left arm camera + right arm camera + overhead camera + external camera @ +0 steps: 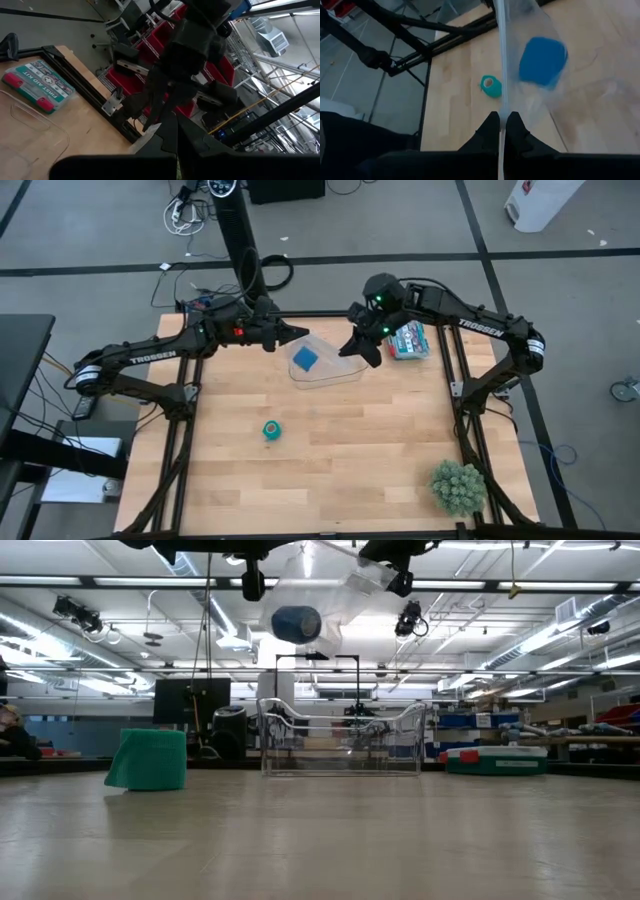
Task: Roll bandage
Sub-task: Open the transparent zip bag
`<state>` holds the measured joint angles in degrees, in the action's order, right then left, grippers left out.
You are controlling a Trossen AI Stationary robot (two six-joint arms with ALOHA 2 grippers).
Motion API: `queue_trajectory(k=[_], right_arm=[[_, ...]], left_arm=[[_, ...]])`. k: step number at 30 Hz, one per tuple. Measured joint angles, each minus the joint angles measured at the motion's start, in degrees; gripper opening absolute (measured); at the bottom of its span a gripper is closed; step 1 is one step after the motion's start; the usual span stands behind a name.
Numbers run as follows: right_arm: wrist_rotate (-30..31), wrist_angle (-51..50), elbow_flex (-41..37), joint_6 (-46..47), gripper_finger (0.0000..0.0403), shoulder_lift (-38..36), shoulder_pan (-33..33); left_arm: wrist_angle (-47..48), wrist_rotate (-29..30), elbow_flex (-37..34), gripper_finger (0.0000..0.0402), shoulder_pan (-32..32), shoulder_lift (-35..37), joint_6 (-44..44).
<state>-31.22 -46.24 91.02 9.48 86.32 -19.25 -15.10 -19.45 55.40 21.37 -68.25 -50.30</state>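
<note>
The teal bandage [271, 430] is a small coil lying on the wooden table near its middle, with no gripper on it; it also shows in the low view [150, 758] and the right wrist view [491, 86]. Above the table's far half hangs a clear plastic bag [325, 365] with a blue roll [305, 360] inside. My left gripper [298, 335] is shut on the bag's left end. My right gripper [365, 352] is shut on its right end. My left gripper pinches the bag's left edge [150, 134] between its two shut fingers, coming about level from the table's left. The fingers hide most of the place of contact. The bag hangs clear of the table. My right gripper pinches the bag's right edge [502, 107] between its two fingers, slanting down from the table's right. The edge runs as a thin straight line away from the fingertips. The bag hangs clear of the table, the blue roll [542, 61] sagging inside it.
A green first aid kit [410, 340] lies at the far right. A clear plastic container [340, 740] stands on the far part of the table below the bag. A spiky green plant [458, 487] sits at the near right corner. Bare wood surrounds the coil.
</note>
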Motion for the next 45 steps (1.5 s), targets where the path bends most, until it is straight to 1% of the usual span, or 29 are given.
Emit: queue_trajectory(k=[7, 17, 29, 34, 40, 43, 45], right_arm=[[0.11, -5.58, -0.02, 0.04, 0.0000, -0.32, 0.04], [0.04, -11.03, -0.02, 0.00, 0.0000, -0.32, 0.06], [-0.39, -15.12, -0.04, -0.39, 0.0000, -0.29, 0.07], [-1.62, -14.68, -0.04, -0.54, 0.0004, -0.28, 0.07], [-1.54, -14.00, -0.07, -0.09, 0.0030, -0.49, 0.07], [-1.21, -9.79, -0.07, -0.07, 0.0041, -1.03, 0.19], [0.46, -5.91, -0.04, 0.56, 0.0045, -1.30, 0.88]], left_arm=[[0.12, -0.17, 0.00, 0.0000, 0.00, 0.00, -0.85], [0.33, -0.77, 0.00, 0.0000, 0.00, 0.02, -0.98], [1.63, -1.35, 0.00, 0.0000, 0.00, 0.06, -1.01], [2.92, -2.12, 0.09, 0.0000, -0.14, 0.10, -1.01], [5.46, -2.77, 0.09, 0.0000, -1.34, 0.09, -1.01], [6.07, -2.77, 0.09, 0.0000, -1.57, 0.09, -1.01], [6.19, -2.76, 0.09, 0.0000, -1.60, 0.07, -1.02]])
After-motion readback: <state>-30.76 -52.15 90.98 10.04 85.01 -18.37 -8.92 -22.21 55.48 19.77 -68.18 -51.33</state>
